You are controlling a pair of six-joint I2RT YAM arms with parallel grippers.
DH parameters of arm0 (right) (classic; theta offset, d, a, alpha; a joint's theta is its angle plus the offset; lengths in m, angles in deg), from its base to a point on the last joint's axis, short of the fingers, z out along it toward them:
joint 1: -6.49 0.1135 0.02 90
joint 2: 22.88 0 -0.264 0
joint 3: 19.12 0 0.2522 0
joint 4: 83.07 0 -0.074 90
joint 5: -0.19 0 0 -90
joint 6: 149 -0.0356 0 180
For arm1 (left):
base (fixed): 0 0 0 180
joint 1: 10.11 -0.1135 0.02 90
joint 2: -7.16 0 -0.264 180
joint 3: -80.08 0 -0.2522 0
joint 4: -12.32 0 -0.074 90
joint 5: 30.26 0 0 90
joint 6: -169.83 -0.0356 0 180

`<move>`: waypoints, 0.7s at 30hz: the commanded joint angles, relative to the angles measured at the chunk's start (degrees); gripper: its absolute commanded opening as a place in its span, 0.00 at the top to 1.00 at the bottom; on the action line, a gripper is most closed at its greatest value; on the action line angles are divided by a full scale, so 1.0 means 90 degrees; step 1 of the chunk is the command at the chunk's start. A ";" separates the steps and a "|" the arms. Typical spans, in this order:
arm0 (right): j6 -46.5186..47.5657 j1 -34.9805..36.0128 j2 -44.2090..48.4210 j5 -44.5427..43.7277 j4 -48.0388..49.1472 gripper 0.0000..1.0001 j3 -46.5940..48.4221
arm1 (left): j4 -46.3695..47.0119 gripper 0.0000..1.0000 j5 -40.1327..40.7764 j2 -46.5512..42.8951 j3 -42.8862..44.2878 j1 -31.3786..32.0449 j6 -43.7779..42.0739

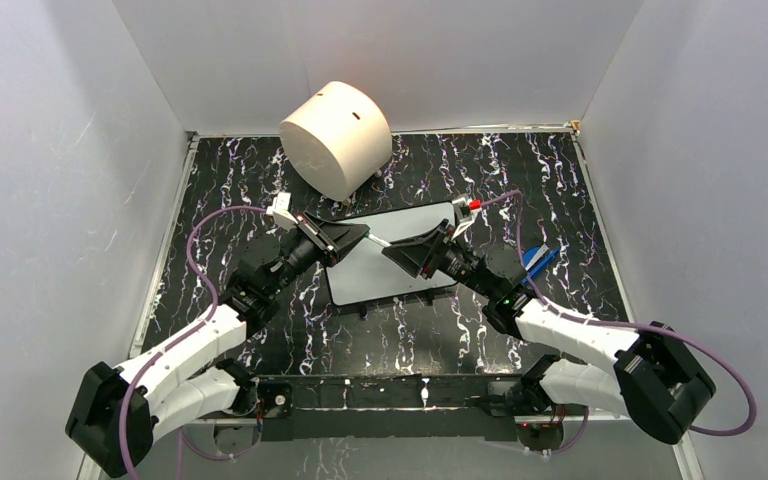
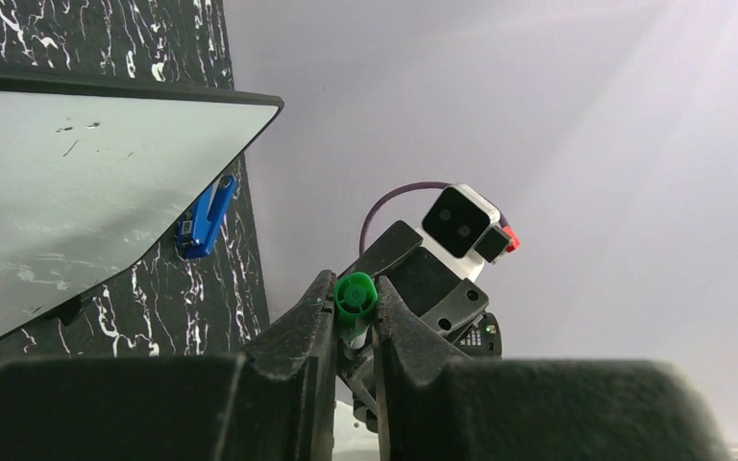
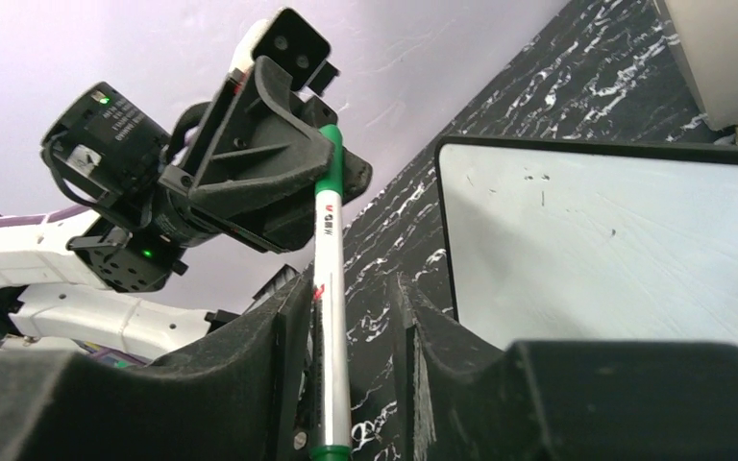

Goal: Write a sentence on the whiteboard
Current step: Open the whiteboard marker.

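Whiteboard [image 1: 380,278] stands propped at a slant mid-table [image 1: 520,180], long side running L-R and a bit skewed, black rim all round. Its face is white w/ a few small dark specks and faint smears; no lettering can be made out on the bare part in any view. Both arms reach in over the board and meet nose to nose above its middle, w/ a marker [image 1: 379,242] bridging the gap between them. Left gripper [image 1: 365,236] is pinching the marker: in left wrist view its two black fingers are pressed onto the green end [image 2: 356,298], no gap either side. Right gripper [image 1: 392,250] sits around the other part of the white barrel [image 3: 332,240]; in right wrist view the barrel lies against one finger [image 3: 288,327] w/ a clear gap to the other, so its jaws are part-spread, not clamped. Barrel is white w/ red/black print, green at both ends. Big cream cylinder [image 1: 337,138] lies on its side at the far edge, behind the board and apart from it. Small blue clip-like thing [image 1: 538,260] lies on the table right of the board, partly hidden by the right arm.
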 commanded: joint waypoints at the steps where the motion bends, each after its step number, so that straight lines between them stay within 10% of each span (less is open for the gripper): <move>1: -0.0153 -0.0015 -0.0072 0.0100 0.1051 0.58 -0.0006 | 0.0356 1.00 0.0142 -0.0038 -0.0039 0.0014 0.0157; 21: -0.0448 -0.0019 -0.0457 0.0215 0.1933 0.69 0.0054 | 0.0557 1.00 0.0084 0.0149 -0.0163 0.0014 0.0358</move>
